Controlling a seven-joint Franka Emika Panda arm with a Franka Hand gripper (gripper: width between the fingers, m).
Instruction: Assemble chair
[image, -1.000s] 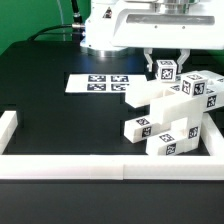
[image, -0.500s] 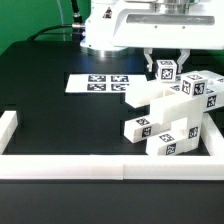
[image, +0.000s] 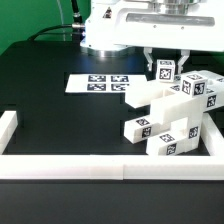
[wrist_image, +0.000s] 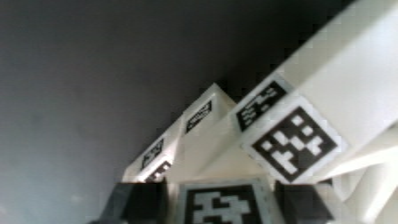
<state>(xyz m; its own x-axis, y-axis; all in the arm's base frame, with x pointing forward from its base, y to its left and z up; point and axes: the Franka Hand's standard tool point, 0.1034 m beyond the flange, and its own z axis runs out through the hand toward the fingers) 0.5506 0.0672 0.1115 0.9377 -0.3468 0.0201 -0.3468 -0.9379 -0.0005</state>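
Observation:
The chair is a cluster of chunky white tagged parts (image: 170, 115) at the exterior view's right, stacked against each other near the front wall. My gripper (image: 166, 66) hangs over the cluster's back, shut on a small white tagged block (image: 165, 72). The dark fingers (image: 150, 62) stand on both sides of the block. In the wrist view the block's tag (wrist_image: 222, 207) fills the gap between the finger pads (wrist_image: 146, 205), and long white tagged parts (wrist_image: 285, 125) stretch away beneath it. Whether the block touches the part below, I cannot tell.
The marker board (image: 98, 83) lies flat on the black table, toward the exterior view's left of the gripper. A low white border wall (image: 60, 166) runs along the front, with a stub (image: 8, 125) at the left. The arm's white base (image: 115, 30) stands behind.

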